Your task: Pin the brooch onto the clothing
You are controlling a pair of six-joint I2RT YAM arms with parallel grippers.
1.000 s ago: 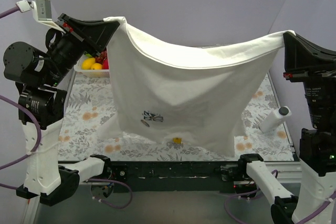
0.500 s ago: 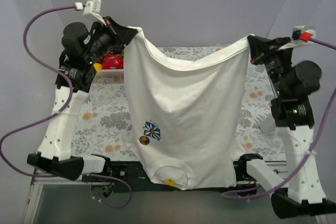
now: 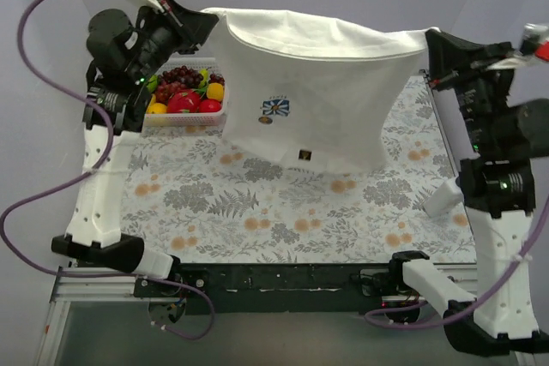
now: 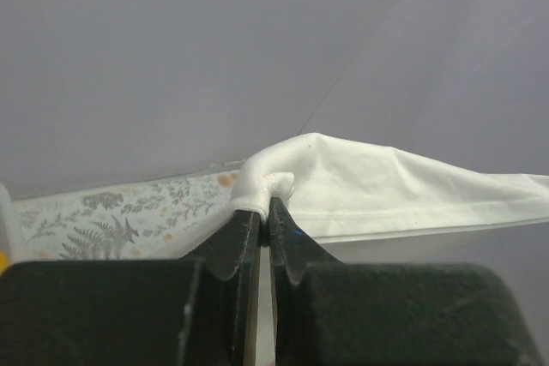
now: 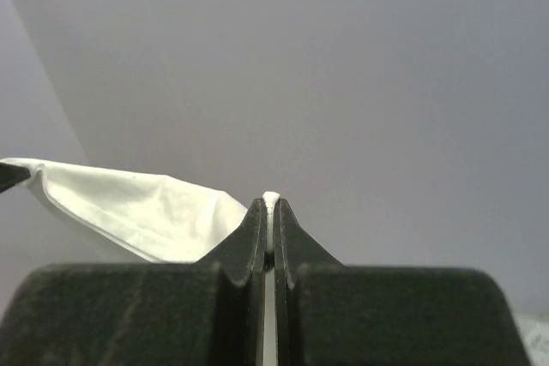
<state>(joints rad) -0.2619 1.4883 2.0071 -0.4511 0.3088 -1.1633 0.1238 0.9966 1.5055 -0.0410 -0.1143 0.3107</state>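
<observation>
The white T-shirt (image 3: 334, 83) hangs in the air over the far half of the table, stretched between both grippers. My left gripper (image 3: 206, 20) is shut on its left corner and my right gripper (image 3: 429, 37) on its right corner. The blue-and-white daisy print (image 3: 275, 107) faces the camera. The small dark round brooch (image 3: 267, 123) sits on the cloth just below-left of the print. The dark neck label (image 3: 304, 155) is near the lower edge. In the left wrist view the jaws (image 4: 267, 203) pinch bunched cloth (image 4: 386, 190). In the right wrist view the jaws (image 5: 270, 203) pinch a thin fold, with the shirt (image 5: 137, 203) trailing left.
A white basket (image 3: 184, 116) of toy fruit and grapes stands at the back left, partly behind the shirt's left edge. A white cylinder (image 3: 441, 198) lies at the right edge by the right arm. The floral tablecloth (image 3: 257, 212) covers the table.
Both arms have swung the shirt from over the near edge down and away to the far side. The shirt now hangs shorter, and the print and brooch have moved up the view.
</observation>
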